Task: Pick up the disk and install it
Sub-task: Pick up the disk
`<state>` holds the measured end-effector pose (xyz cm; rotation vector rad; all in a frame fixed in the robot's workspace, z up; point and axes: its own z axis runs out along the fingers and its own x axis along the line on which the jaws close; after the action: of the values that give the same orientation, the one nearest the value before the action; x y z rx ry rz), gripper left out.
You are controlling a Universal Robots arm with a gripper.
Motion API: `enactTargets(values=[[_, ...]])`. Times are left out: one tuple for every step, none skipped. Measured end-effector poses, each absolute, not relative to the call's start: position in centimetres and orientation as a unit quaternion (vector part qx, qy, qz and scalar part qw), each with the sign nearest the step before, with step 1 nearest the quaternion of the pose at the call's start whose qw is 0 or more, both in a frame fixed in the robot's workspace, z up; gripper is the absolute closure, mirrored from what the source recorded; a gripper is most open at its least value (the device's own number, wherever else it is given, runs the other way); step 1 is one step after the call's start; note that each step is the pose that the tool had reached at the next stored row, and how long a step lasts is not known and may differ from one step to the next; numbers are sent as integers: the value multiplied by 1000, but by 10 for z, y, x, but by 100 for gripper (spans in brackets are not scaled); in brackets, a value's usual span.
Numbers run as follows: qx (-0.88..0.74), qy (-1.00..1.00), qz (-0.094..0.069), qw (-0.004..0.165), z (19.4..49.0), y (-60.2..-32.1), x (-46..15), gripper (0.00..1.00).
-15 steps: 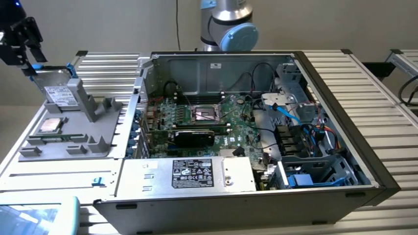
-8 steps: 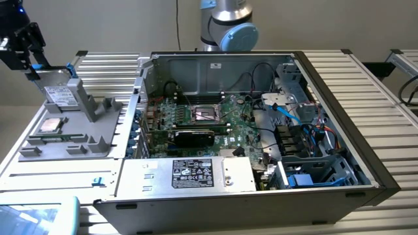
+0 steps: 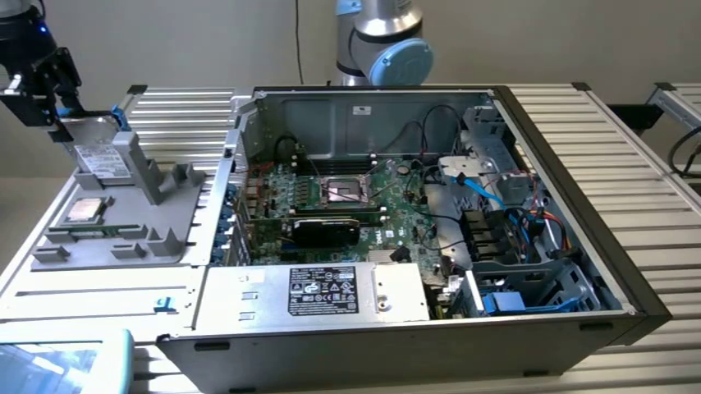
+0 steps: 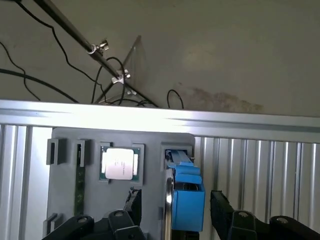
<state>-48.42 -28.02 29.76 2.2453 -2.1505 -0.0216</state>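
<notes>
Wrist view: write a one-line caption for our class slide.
Open fingers straddle the blue-framed disk standing upright in the grey holder, beside a CPU chip.

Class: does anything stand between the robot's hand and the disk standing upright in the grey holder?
Nothing visible does. The open hand hangs just over the disk. In the wrist view its fingers flank the disk's blue carrier, with a bare gap on each side.

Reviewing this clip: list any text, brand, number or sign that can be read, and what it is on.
None can be read as words.
disk, white label: too small to read.
CPU chip, top face: markings too small to read.
power-supply box, black label: white print, too small to read.
case back wall, white sticker: unreadable.
</notes>
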Motion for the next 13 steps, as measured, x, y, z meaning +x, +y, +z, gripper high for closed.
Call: enactTargets(values=[[722,-692,-7,16,296,-280,-484,34],[722,-692,-7,16,295,-280,-484,34],[722,-692,-7,16,295,-280,-484,34],[722,-692,-7,16,295,-280,-484,34],[722,-692,-7,16,295,-280,-484,34],[722,-692,-7,16,295,-280,-484,34],[722,-692,-7,16,295,-279,-484,34],[722,-692,-7,16,294,-279,-484,34],[722,-692,-7,16,294,-278,-484,34],[722,-692,-7,16,293,-277,-484,34],[722,-692,-7,16,292,-276,-484,34],[722,-692,-7,16,291,-275,-484,34],[722,-692,-7,16,289,-273,-484,34]])
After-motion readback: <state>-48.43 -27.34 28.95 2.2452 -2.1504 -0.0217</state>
